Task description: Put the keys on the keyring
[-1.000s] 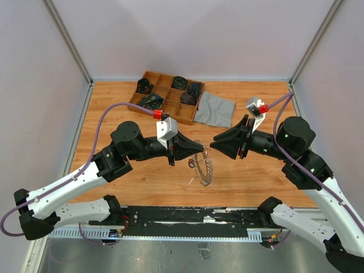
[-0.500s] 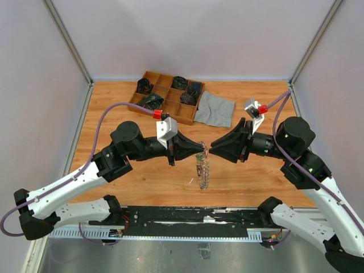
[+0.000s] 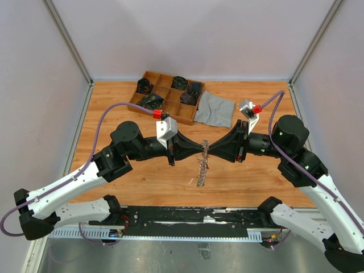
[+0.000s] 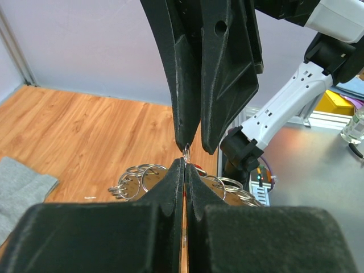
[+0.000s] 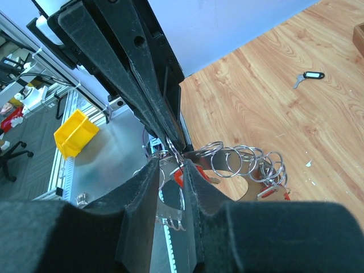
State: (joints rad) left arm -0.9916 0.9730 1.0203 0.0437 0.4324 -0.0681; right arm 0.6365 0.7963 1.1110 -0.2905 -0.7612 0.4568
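The keyring, a metal disc crowded with wire rings and red tags, hangs edge-on between the two arms. It also shows below the fingers in both wrist views, as a row of wire rings. My left gripper is shut, pinching a small wire ring at the keyring's top. My right gripper meets it tip to tip. Its fingers stand slightly apart around a wire loop and a red tag. One loose key with a dark tag lies on the wooden table.
A wooden compartment tray holding dark items sits at the back, with a grey cloth to its right. White scraps lie under the keyring. Grey walls close in the table on three sides.
My right gripper has moved left until its tips reach the left gripper's, and its jaws have narrowed. The keyring has turned from part face-on to edge-on. The left arm has stayed put.
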